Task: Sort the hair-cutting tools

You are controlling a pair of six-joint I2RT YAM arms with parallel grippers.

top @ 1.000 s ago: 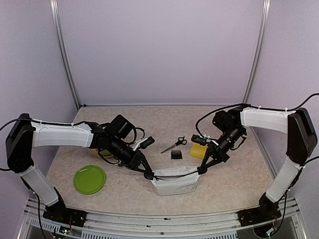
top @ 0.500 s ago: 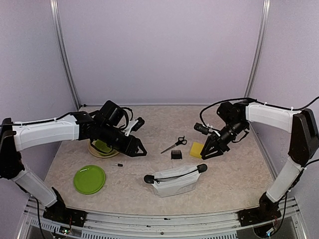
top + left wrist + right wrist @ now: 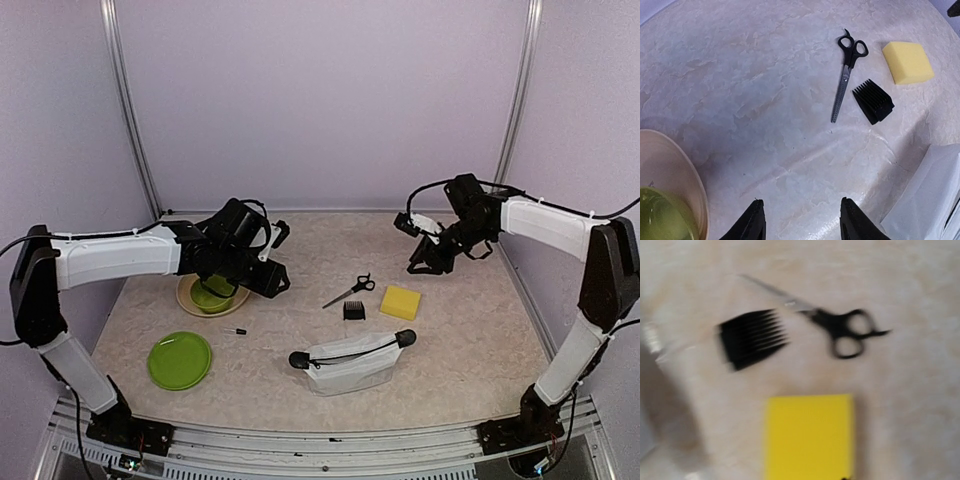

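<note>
Btwn picks, judging by pose: both arms hover above desk [image 3: 470,350]. L gripper [image 3: 802,210] part-open, empty. R gripper [image 3: 420,264]: part-open, holds nothing visible. Scissors [image 3: 350,291] + comb guard [image 3: 354,310] mid-desk, near pouch [image 3: 350,365]. Next prob: descend, straddle scissors.

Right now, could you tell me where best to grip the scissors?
Probably straight from above, pinching across the narrow neck next to the finger loops: the scissors lie flat with blades shut, and the comb guard sits close beside the blades.
</note>
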